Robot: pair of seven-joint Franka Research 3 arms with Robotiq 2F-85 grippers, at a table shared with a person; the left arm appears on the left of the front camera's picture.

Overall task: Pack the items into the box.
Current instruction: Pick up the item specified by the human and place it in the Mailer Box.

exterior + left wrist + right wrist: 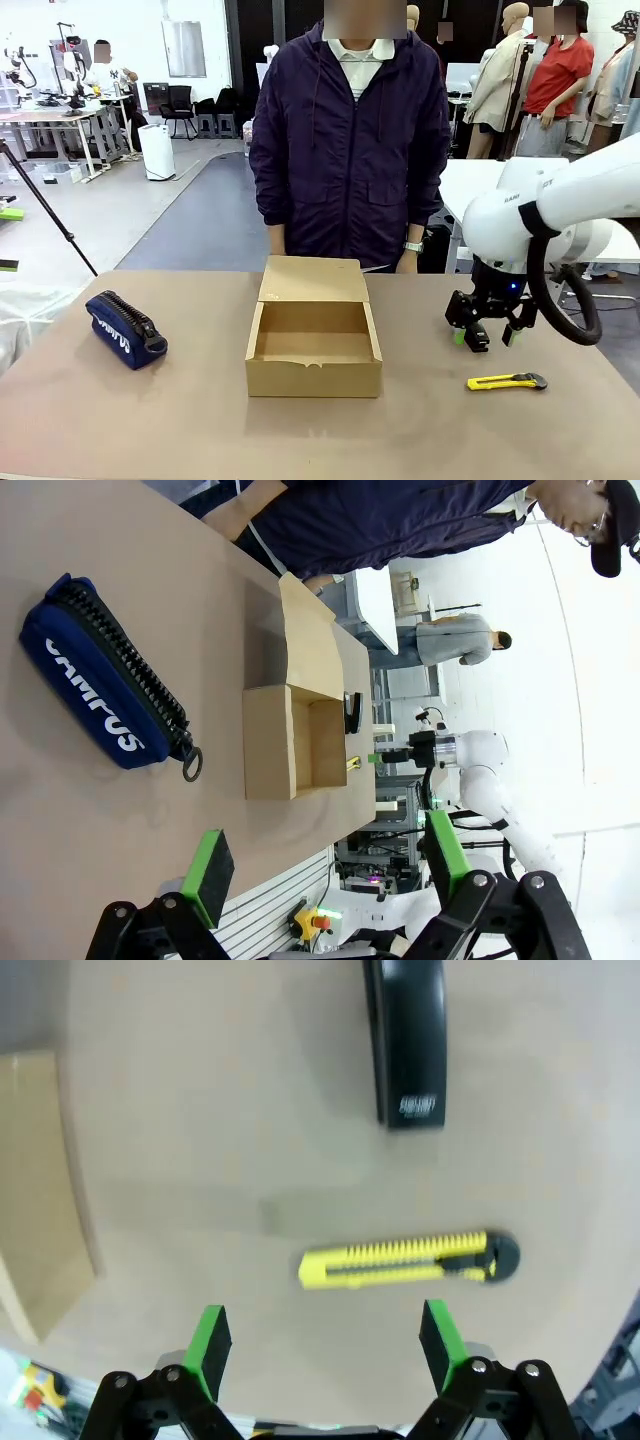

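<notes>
Front view: my right claw (485, 338) hangs over the table (200, 420) with its jaws spread and nothing between them. The utility knife (506, 381), slim, yellow with a black end, lies flat just on the near side of that claw. The box (313, 345) sits well off to the claw's left, tan cardboard, its flap lid folded back toward the person (350, 130), its inside bare. Bare tabletop separates claw and box.

Left wrist view: my left claw (328, 865) is wide open and holds nothing. Ahead of its fingertips lie the navy pouch (105, 685) and the box (290, 740), apart from each other. Past the box I make out the black gadget (352, 712) and a sliver of the knife (353, 764).

Right wrist view: the knife (408, 1258) lies crosswise just ahead of the open right claw (325, 1345), nearer one pad, touching neither. The gadget (405, 1040), chunky, glossy black with pale print at its end, lies farther ahead, apart from the knife. The box's edge (40, 1190) stands far to one side.
</notes>
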